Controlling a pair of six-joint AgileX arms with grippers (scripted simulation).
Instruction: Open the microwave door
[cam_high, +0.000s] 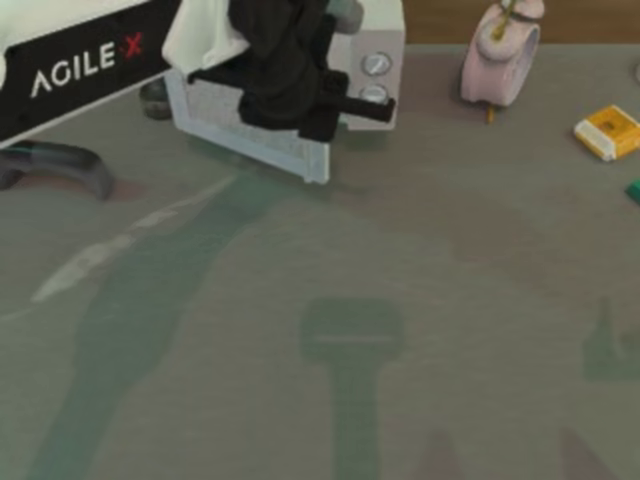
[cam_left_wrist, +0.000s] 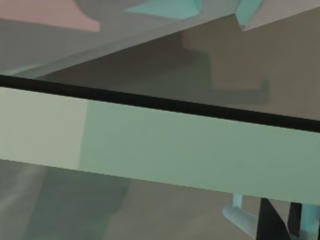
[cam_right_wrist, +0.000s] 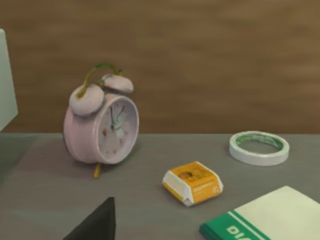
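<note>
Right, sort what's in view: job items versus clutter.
Job: microwave; microwave door, swung partly open; left end effector, by the door's free edge.

Clutter: pink alarm clock; yellow box; tape roll; green-and-white book.

grey table (cam_high: 330, 300), brown wood-grain wall (cam_right_wrist: 200, 60) behind

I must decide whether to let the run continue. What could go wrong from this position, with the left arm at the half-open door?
1. The left arm's gripper reaches past the white mesh-windowed microwave door toward the two round silver knobs; it may bump them.
2. The door is only partly swung out; if contact slips, it may stop there.
3. Pushing could shift the white boxy microwave toward the pink twin-bell alarm clock.
</note>
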